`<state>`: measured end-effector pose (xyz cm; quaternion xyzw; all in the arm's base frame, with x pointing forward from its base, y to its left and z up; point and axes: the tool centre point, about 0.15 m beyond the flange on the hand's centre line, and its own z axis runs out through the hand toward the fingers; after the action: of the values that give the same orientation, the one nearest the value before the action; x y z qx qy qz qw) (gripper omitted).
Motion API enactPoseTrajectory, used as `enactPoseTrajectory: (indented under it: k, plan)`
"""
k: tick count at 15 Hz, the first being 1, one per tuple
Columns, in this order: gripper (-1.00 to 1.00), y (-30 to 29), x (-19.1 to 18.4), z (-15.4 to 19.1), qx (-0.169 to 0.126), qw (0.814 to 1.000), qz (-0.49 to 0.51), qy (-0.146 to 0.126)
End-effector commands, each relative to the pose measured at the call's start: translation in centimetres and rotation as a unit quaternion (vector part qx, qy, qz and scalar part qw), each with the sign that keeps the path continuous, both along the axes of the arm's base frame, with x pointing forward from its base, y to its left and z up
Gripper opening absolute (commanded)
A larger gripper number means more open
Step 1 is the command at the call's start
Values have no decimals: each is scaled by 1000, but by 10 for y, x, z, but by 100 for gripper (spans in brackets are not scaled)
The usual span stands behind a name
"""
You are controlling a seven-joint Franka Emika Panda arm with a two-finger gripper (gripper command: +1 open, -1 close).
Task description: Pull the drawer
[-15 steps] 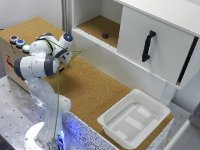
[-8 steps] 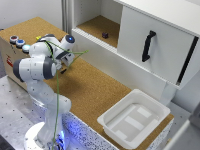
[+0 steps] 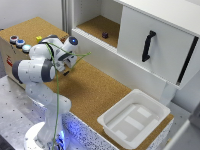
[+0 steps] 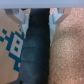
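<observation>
The drawer is in the box at the left, with a black handle; it is being pulled open. My gripper hangs over the cork surface at the drawer's handle, with the fingers around it. In the wrist view the gripper has its two fingers spread, with a dark band between a printed cardboard box and the cork below them. It holds the drawer's handle. The drawer's handle is in the wrist view, between the fingers.
A big white door with a black vertical handle stands above a long, low white panel. A small dark object lies in the open compartment. A shallow white plastic tray sits at the front right. A cardboard box with coloured caps is at the left.
The wrist and gripper have shifted a little toward the exterior view's right, closer to the cabinet. The drawer has moved further out.
</observation>
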<state>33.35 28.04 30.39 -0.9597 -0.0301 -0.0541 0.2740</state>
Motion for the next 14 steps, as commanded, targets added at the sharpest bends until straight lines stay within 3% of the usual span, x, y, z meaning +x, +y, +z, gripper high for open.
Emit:
enactPoseTrajectory:
  k: [1,14]
  plan:
    - [-100,-33,9,-19,27,1000,12,0]
    - [-100,-73,10,-20,20,1000,-7,-5]
